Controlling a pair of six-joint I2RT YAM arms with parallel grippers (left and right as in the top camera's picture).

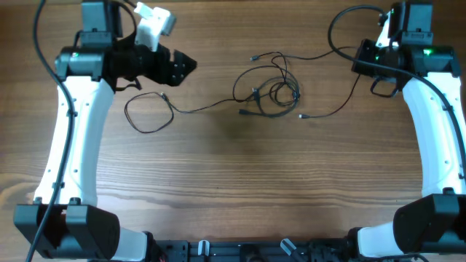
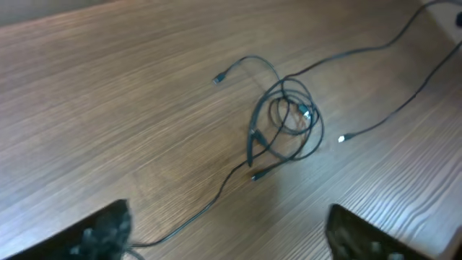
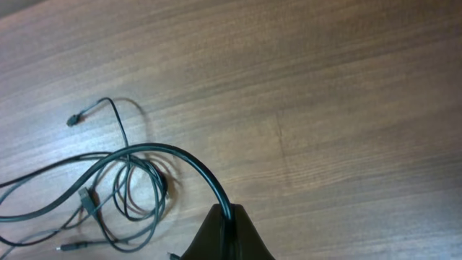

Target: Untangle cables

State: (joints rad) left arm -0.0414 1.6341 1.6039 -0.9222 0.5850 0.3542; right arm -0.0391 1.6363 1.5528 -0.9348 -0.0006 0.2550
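Note:
The cables form a thin black tangle point(image 1: 271, 91) on the middle of the wooden table, with a loose loop point(image 1: 148, 114) trailing off to the left. My left gripper point(image 1: 188, 69) hovers above and between that loop and the tangle. In the left wrist view its fingers point(image 2: 101, 231) stand wide apart and hold nothing; a strand point(image 2: 191, 217) runs past the left one toward the tangle point(image 2: 285, 119). My right gripper point(image 1: 362, 58) sits far right, shut and empty above the table.
Small plug ends lie loose around the tangle point(image 1: 302, 116) point(image 2: 216, 78) point(image 3: 72, 120). Thicker black arm cables arch over both arm shoulders point(image 1: 338, 25). The arm bases point(image 1: 65, 225) stand at the front corners of the table point(image 1: 233, 182).

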